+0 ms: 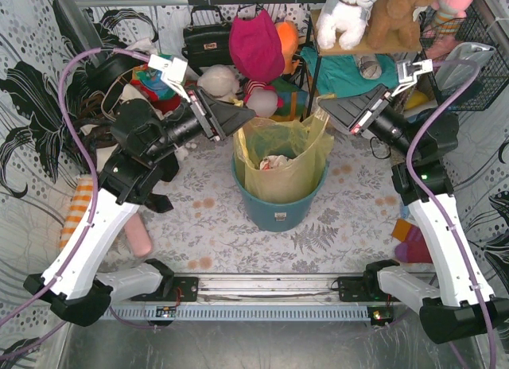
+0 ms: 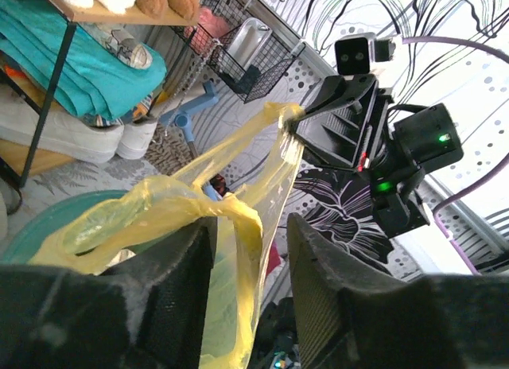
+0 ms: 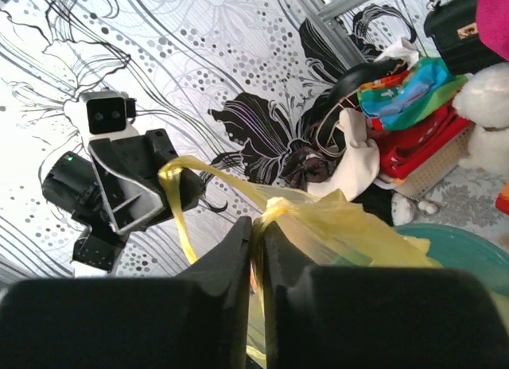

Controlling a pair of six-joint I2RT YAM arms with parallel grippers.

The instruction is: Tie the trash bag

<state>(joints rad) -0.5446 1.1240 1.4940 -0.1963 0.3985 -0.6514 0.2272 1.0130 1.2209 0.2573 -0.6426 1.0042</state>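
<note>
The trash bag (image 1: 284, 164), thin yellow plastic with white paper inside, lines a teal bin (image 1: 276, 212) at the table's middle. My left gripper (image 1: 241, 118) is at the bag's left rim. In the left wrist view this gripper (image 2: 250, 226) is open, and a twisted yellow strip of the bag (image 2: 238, 250) hangs between its jaws and drapes over one finger. My right gripper (image 1: 324, 110) is at the right rim. The right wrist view shows that gripper (image 3: 257, 224) shut on a bunched fold of the bag (image 3: 350, 226). The rim stretches between the two grippers.
Clutter crowds the back: a black handbag (image 1: 207, 36), a magenta bag (image 1: 256, 44), plush toys on a shelf (image 1: 374, 44) and a wire basket (image 1: 477, 75). A pink cylinder (image 1: 140, 238) and an orange striped thing (image 1: 75, 211) lie left of the bin.
</note>
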